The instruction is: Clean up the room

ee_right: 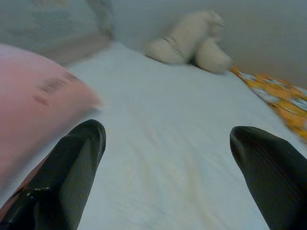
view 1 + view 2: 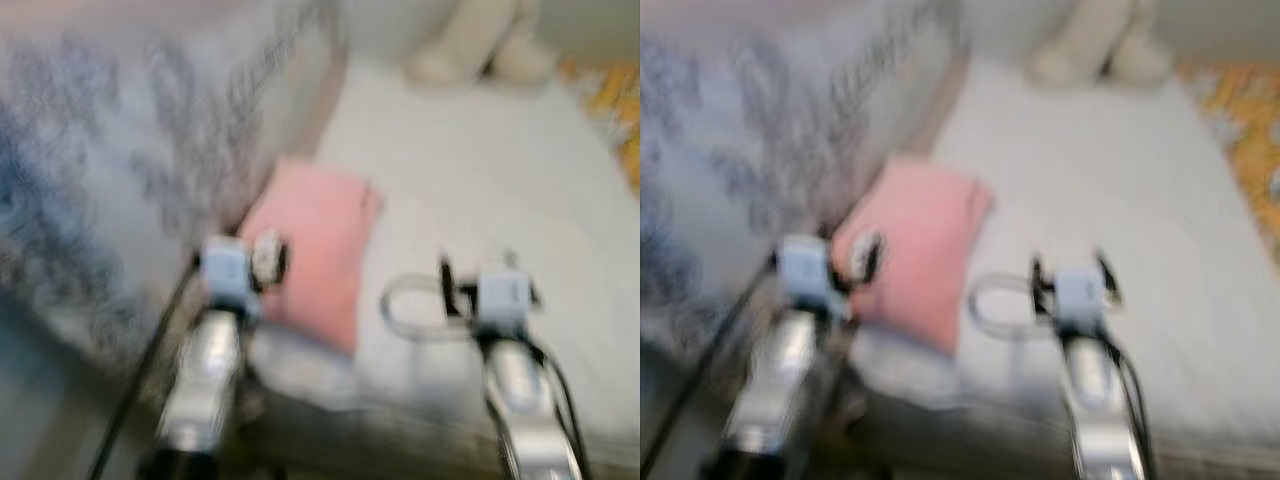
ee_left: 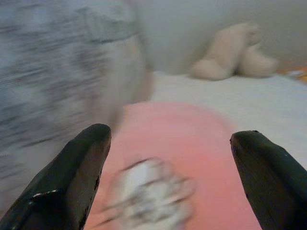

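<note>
From the head, blurred: a pink pillow (image 2: pixel 315 250) lies loose on the white bed (image 2: pixel 480 180), a plush toy (image 2: pixel 480 40) at its far end; tidying looks barely begun. Left gripper (image 3: pixel 168 143): fingers spread, empty, over the pillow. Right gripper (image 1: pixel 168 139): spread, empty above sheet.

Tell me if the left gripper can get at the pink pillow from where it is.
Probably yes. The left gripper is open and hovers at the pink pillow on the bed, nothing between them, though blur hides the exact gap.

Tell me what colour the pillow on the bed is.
Pink pillow, clearest in the left eye view.
</note>
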{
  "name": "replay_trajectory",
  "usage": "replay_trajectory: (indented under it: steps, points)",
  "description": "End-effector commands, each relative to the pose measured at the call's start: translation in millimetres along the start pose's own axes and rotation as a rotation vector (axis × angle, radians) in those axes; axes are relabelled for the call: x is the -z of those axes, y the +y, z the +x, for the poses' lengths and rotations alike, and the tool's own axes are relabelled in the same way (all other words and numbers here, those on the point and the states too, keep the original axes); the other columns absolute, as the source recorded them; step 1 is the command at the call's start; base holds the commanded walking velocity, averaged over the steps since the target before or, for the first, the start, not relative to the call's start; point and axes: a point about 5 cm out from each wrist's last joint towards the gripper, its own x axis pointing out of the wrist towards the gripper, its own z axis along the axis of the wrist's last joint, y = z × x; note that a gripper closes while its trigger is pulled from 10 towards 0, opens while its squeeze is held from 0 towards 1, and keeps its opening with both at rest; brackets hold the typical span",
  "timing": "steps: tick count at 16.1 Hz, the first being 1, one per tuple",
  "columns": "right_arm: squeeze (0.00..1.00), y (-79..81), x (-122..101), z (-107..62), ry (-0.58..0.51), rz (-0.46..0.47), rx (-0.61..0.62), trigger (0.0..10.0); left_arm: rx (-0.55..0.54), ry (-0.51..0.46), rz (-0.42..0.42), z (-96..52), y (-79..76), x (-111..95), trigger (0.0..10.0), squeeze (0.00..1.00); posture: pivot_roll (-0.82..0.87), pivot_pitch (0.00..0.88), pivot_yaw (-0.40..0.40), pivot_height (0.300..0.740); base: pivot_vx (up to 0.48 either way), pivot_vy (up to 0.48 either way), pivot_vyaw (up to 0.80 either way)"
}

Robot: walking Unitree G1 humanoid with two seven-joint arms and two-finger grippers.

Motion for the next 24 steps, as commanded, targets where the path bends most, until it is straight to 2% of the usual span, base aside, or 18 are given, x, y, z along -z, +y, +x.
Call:
replay_trajectory:
  steps: [1, 4, 10, 13, 15, 20, 24]
  points:
    - [0.0, 4.3, -3, 2.4, -0.016, 0.002, -0.005, 10.0, 0.003, -0.007, 0.009, 3.8, 3.2, -5, 10.0, 0.0, -0.15, 0.0, 0.044, 0.723, 0.289, -0.379, 0.0]
    - [0.0, 12.9, -3, 6.5, -0.018, 0.015, -0.054, 10.0, -0.018, -0.008, -0.008, 8.4, 5.5, -7, 10.0, 0.0, -0.15, 0.0, 0.046, 0.723, 0.289, -0.38, 0.0]
    - [0.0, 14.8, -3, 16.0, -0.019, 0.017, -0.076, 10.0, -0.028, -0.03, -0.016, 7.5, 5.3, -9, 10.0, 0.0, -0.14, 0.0, 0.039, 0.723, 0.295, -0.375, 0.0]
    - [0.0, 19.7, -3, 21.5, -0.02, 0.017, -0.102, 10.0, -0.017, -0.056, -0.008, 10.5, 5.6, -14, 10.0, 0.0, -0.12, 0.0, 0.034, 0.723, 0.0, 0.0, 0.0]
    - [0.0, 20.6, -3, 24.6, -0.019, 0.019, -0.106, 10.0, 0.007, -0.065, -0.005, 9.5, 3.4, -15, 10.0, 0.0, -0.12, 0.0, 0.034, 0.723, 0.0, -0.48, 0.0]
    - [0.0, 21.3, 2, 30.1, -0.003, 0.019, -0.119, 10.0, 0.013, -0.086, -0.056, 5.8, 2.3, -16, 10.0, 0.0, -0.1, 0.0, 0.029, 0.723, 0.0, -0.48, 0.0]
    - [0.0, 21.1, 4, 35.3, 0.001, 0.015, -0.128, 10.0, 0.041, -0.101, -0.046, 6.0, -0.8, -17, 10.0, 0.0, -0.1, 0.0, 0.026, 0.723, 0.0, -0.48, 0.0]
